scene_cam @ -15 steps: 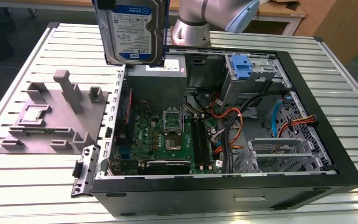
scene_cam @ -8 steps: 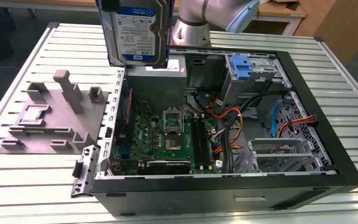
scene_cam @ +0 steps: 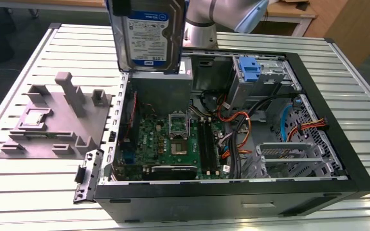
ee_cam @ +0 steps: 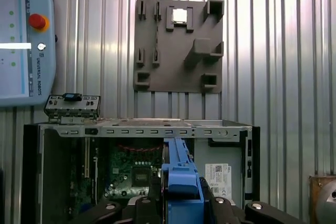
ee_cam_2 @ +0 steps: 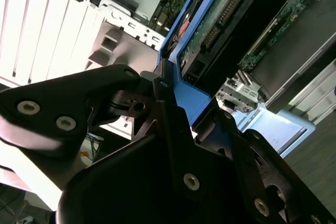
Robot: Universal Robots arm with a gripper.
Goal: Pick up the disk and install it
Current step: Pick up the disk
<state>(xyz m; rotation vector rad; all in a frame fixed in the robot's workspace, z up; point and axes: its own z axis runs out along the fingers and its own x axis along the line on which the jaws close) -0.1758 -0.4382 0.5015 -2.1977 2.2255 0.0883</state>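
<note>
Grey plastic stand with upright posts [scene_cam: 56,120], exterior view's left, on slatted metal table [scene_cam: 18,183]. Silver rectangular disk [scene_cam: 148,33], white-and-blue label, blue carrier frame, held upright above open black computer case [scene_cam: 236,195]; upper edge cut off. Black gripper [ee_cam: 181,200] clamped on its carrier. Case holds green motherboard [scene_cam: 172,139], orange cables [scene_cam: 247,127], blue bracket [scene_cam: 249,70].
</note>
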